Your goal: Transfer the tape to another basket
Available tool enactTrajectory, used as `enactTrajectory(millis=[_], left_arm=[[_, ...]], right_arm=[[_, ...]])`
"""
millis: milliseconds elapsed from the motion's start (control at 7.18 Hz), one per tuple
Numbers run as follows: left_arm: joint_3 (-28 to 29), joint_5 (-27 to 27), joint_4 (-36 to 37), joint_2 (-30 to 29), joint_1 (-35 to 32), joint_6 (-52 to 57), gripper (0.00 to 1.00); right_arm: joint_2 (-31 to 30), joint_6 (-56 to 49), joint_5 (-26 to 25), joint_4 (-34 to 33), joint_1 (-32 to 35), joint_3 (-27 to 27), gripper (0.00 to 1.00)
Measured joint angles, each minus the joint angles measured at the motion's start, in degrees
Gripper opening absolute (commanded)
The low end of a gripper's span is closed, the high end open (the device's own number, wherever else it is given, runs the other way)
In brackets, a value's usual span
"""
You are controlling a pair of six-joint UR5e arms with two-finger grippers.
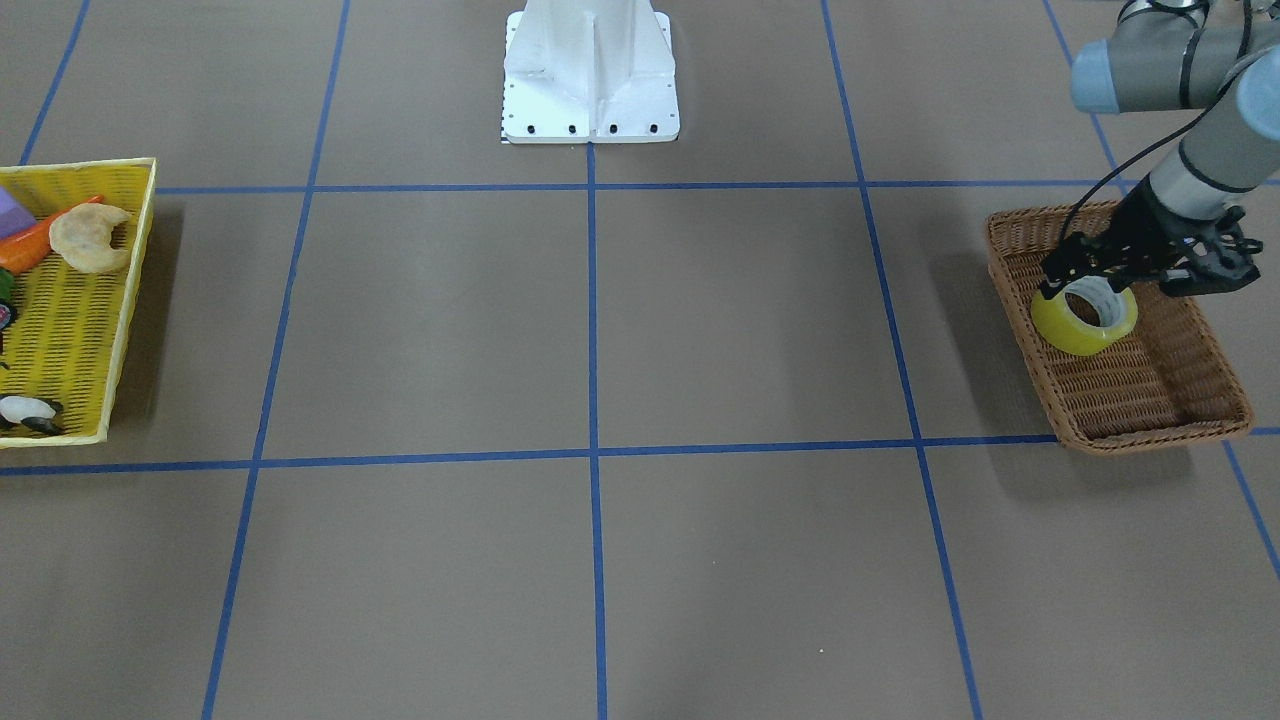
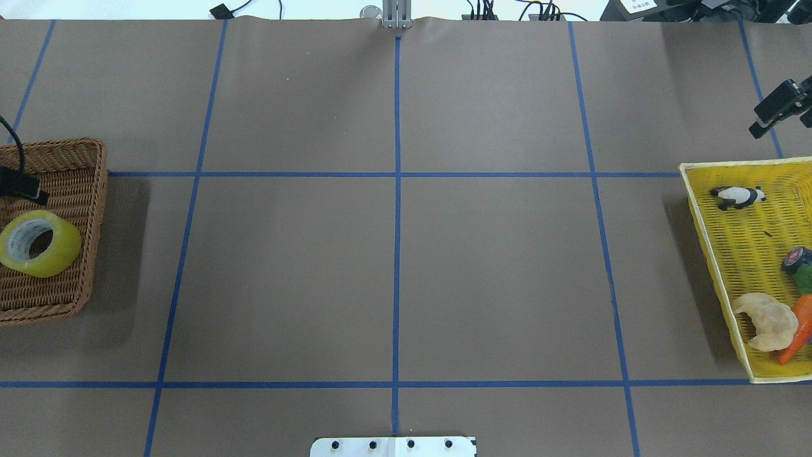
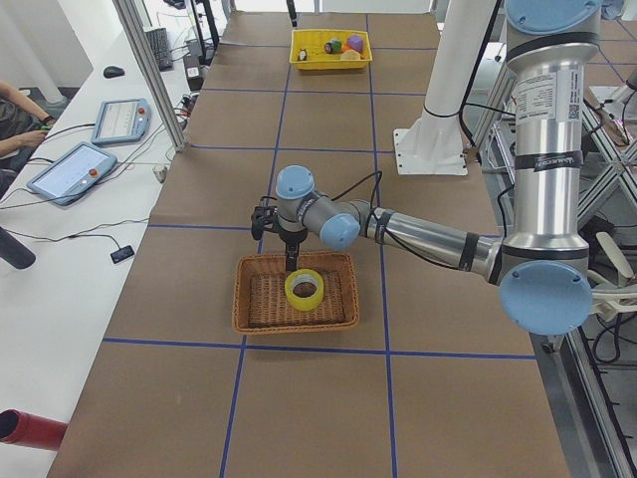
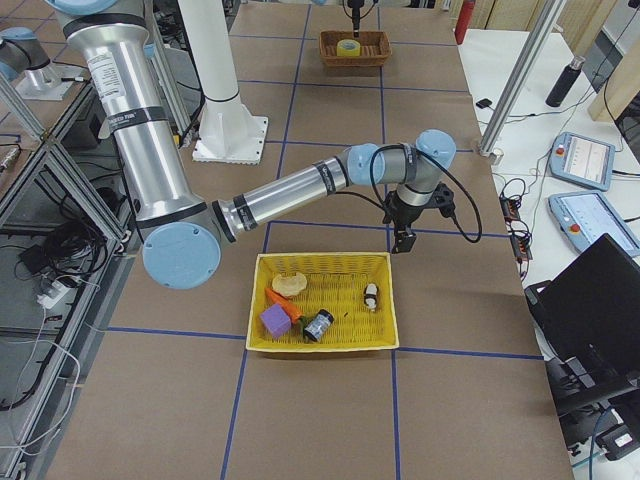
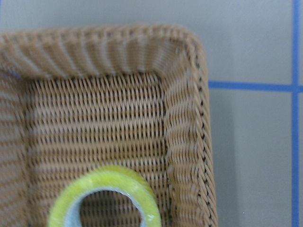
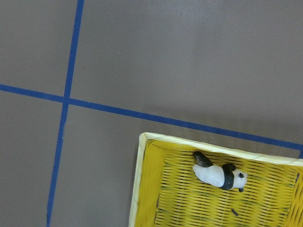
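exterior front-facing: tape (image 1: 1085, 320) lies in basket (image 1: 1150, 436) under left gripper (image 1: 1140, 272), outside its jaws.

The table (image 2: 495, 273) is brown, crossed by a grid of blue lines (image 2: 396, 254). The white base (image 1: 590, 75) stands on it. A brown wicker basket (image 2: 95, 222) lies far to the base's left, and a yellow basket (image 2: 720, 273) far to its right.

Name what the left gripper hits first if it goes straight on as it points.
Probably the wide roll of translucent yellow packing tape in the brown woven wicker basket, right under the left gripper; depth is unclear, so maybe the basket floor beside it.
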Motion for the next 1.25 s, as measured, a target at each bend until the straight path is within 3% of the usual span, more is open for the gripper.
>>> enactTrajectory(millis=[418,696,975,1253], left_arm=[[0.12,-2.40,0.91,0.09,-4.96,10.30,0.98],[2.24,-2.66,3.12,-0.03,-9.56,24.79,0.98],[4.51,-2.42,8.09,-0.20,-12.55,34.02,0.98],[5.04,-2.61,15.15,-1.27,-13.99,33.60,0.98]], right_arm=[[-9.91,-1.01,-0.47,12.86,2.43,1.05,1.00],[-16.05,-1.37,-0.56,20.19,4.69,2.76,1.00],[-19.01,-3.64,-0.69,21.52,6.66,4.23,1.00],[-20.33,-6.41,-0.84,21.48,7.28,5.12,1.00]])
